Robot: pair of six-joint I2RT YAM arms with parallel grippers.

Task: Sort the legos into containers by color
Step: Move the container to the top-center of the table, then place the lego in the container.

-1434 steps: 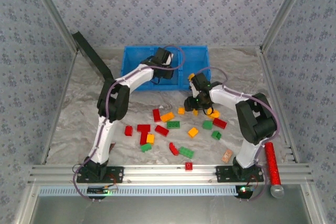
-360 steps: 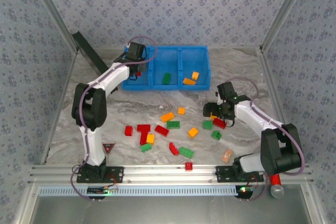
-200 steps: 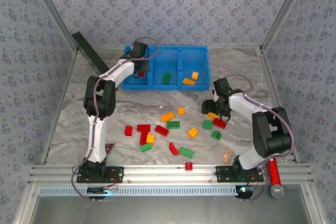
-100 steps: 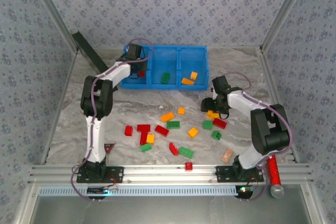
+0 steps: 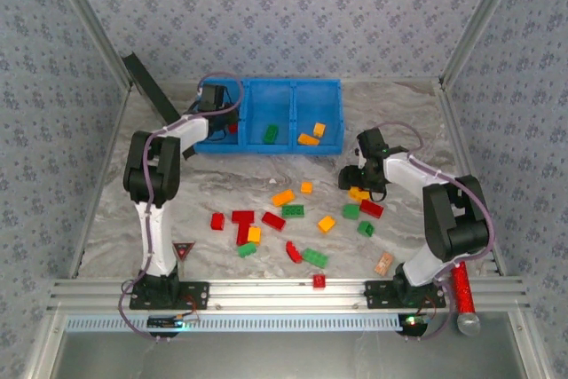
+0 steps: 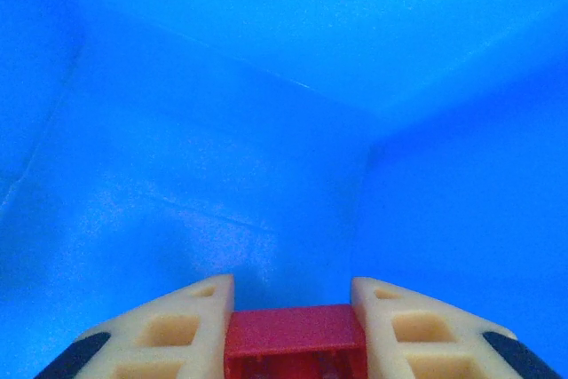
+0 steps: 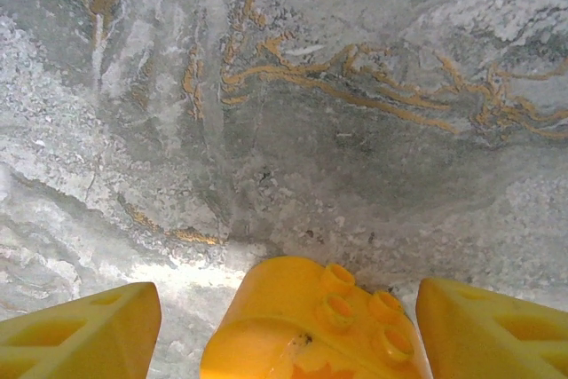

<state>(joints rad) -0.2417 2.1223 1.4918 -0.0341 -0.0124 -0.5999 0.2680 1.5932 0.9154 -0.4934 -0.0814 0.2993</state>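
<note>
Currently the left gripper (image 6: 293,308) sits deep inside the blue three-compartment tray (image 5: 266,84), in its left compartment, its pale fingers (image 6: 169,330) pinching a red lego brick (image 6: 295,342) close to the blue wall. The middle compartment holds a green brick (image 5: 270,134), and the right one two orange-yellow bricks (image 5: 308,139). The right gripper (image 7: 288,295) hangs low over the marbled tabletop (image 7: 293,113), fingers spread either side of a yellow brick (image 7: 311,326) with a gap on each side. Other red, green and orange legos (image 5: 273,220) lie scattered between the arms.
</note>
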